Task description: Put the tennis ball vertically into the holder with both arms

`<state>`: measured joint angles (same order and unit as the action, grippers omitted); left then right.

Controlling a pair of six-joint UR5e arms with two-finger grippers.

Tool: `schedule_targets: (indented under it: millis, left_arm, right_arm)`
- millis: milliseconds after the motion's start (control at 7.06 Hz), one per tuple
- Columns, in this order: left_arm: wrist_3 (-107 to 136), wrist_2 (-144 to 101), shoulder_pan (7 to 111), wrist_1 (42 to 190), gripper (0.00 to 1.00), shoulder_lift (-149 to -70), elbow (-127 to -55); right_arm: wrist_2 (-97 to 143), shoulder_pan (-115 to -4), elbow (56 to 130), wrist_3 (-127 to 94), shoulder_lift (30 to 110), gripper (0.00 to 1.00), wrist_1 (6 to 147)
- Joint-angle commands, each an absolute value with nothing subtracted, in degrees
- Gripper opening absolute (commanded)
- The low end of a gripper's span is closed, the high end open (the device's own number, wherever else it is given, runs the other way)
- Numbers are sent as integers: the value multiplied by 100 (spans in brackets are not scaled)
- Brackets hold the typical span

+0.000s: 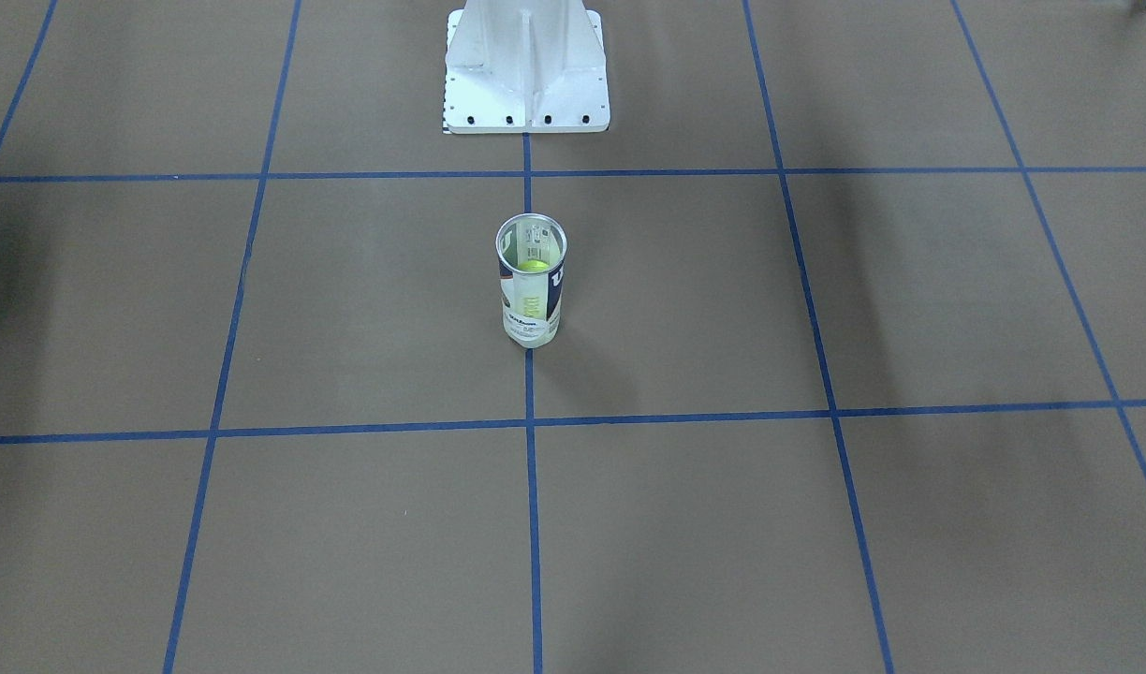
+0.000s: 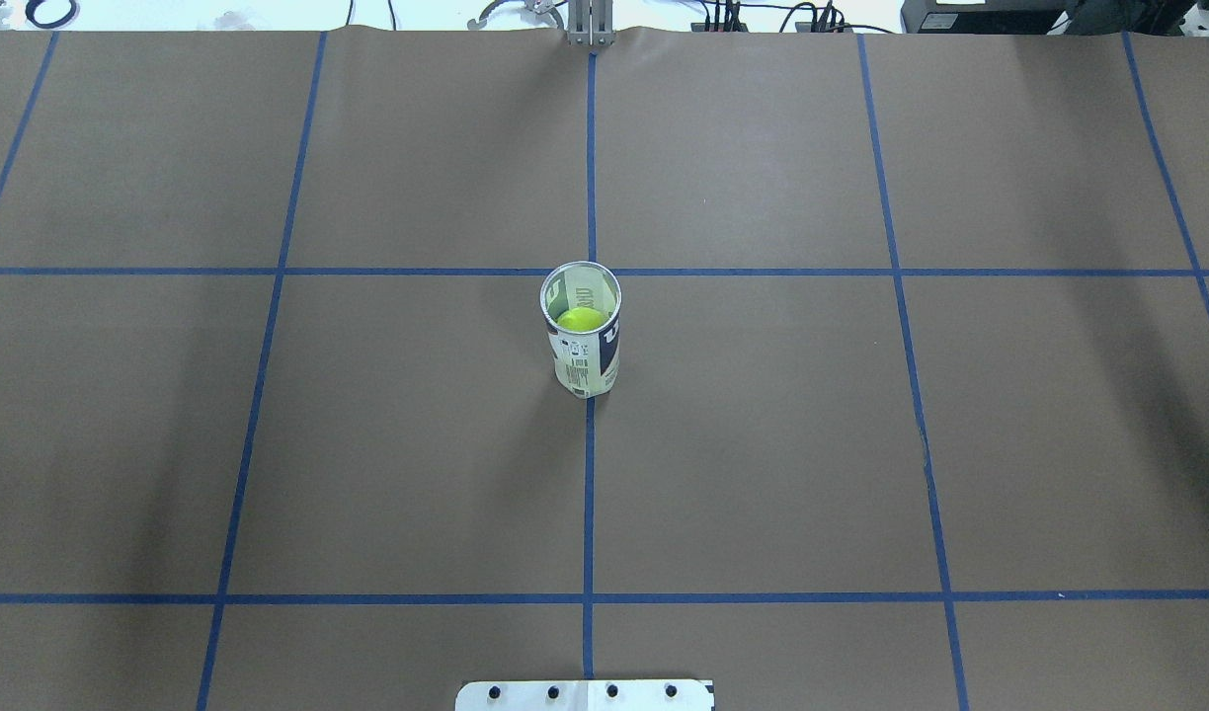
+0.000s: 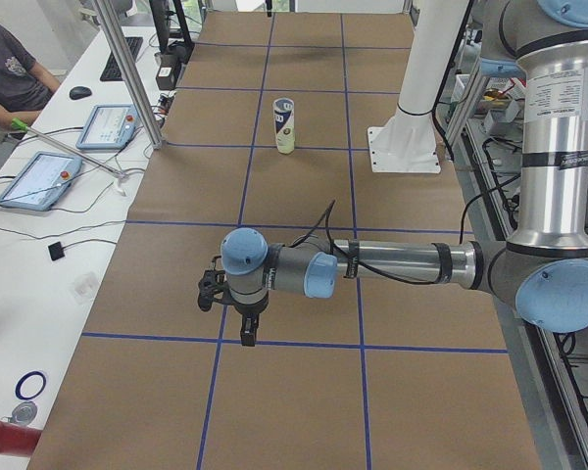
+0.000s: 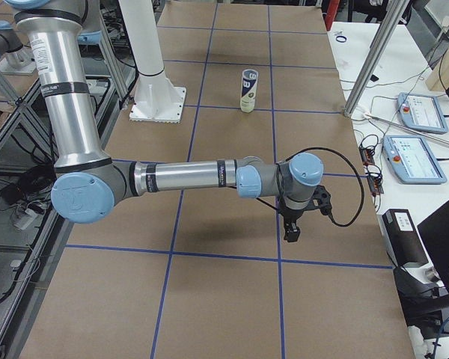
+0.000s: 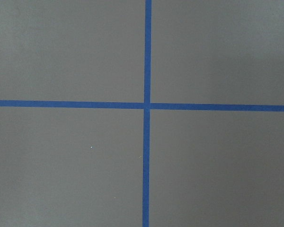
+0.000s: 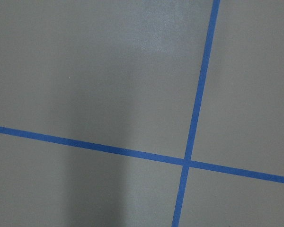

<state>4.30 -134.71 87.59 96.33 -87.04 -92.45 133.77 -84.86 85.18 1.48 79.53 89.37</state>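
The holder (image 1: 531, 285), a clear can with a white and navy label, stands upright at the table's middle on a blue tape line. It also shows in the overhead view (image 2: 583, 341) and both side views (image 3: 285, 124) (image 4: 248, 90). A yellow-green tennis ball (image 1: 534, 266) (image 2: 581, 318) sits inside it. My left gripper (image 3: 247, 328) hangs well above the table far from the holder, seen only in the exterior left view. My right gripper (image 4: 292, 232) hangs the same way at the other end. I cannot tell whether either is open or shut. Both wrist views show only table and tape.
The white pedestal base (image 1: 526, 94) (image 2: 585, 694) stands behind the holder on my side. Tablets (image 3: 39, 179) (image 4: 411, 157), cables and metal posts (image 3: 127, 69) line the far bench, where a seated operator (image 3: 5, 69) is.
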Motion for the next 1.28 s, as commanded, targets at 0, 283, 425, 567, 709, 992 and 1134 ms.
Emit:
schedule_targets:
  millis: [0, 283, 425, 567, 709, 992, 1134]
  left_arm:
    - [351, -13509, 8859, 9502, 100, -8675, -9009]
    - [457, -13518, 8859, 9071, 100, -8780, -9035]
    - [631, -13631, 8868, 8975, 100, -8850, -9053]
    - [659, -13762, 8877, 8843, 100, -8894, -9027]
    - [633, -13790, 8886, 8885, 100, -8834, -9044]
    - [580, -13764, 8886, 8938, 100, -8789, -9088]
    - [580, -13746, 8912, 9130, 100, -8737, -9157]
  right_arm:
    - [13368, -8499, 8534, 167, 7963, 100, 8947]
    - [13359, -8517, 8595, 576, 7963, 100, 9323]
    - [13264, -8586, 8631, 867, 7945, 100, 9647]
    - [13080, -8570, 8674, 896, 7971, 100, 9746]
    - [13078, -8569, 8736, 896, 8041, 100, 9747]
    - [13043, -8561, 8754, 923, 8155, 100, 9738]
    - [13034, -8561, 8850, 949, 8191, 100, 9747]
